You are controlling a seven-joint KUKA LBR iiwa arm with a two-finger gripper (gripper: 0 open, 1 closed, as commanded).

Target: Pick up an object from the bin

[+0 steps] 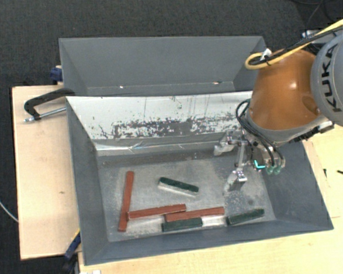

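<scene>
Fingers [238, 180] of the gripper [232, 165] are apart, holding nothing. Nearest, at the front right of the grey metal bin [86, 169], lies a short dark green hard stick [245, 217]. It is probably light and stiff; grab its thin middle.

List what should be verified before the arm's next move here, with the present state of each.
1. Gripper inside the bin walls: ok.
2. Gripper above a thing: not ok, bare floor lies below it at the right.
3. Its height over the floor: cannot tell.
4. Nearest dark green bar, front right, uncovered: ok.
5. Tilted green bar at centre lying alone: ok.
6. Red-brown sticks clear of the gripper: ok, they lie to the left.
</scene>
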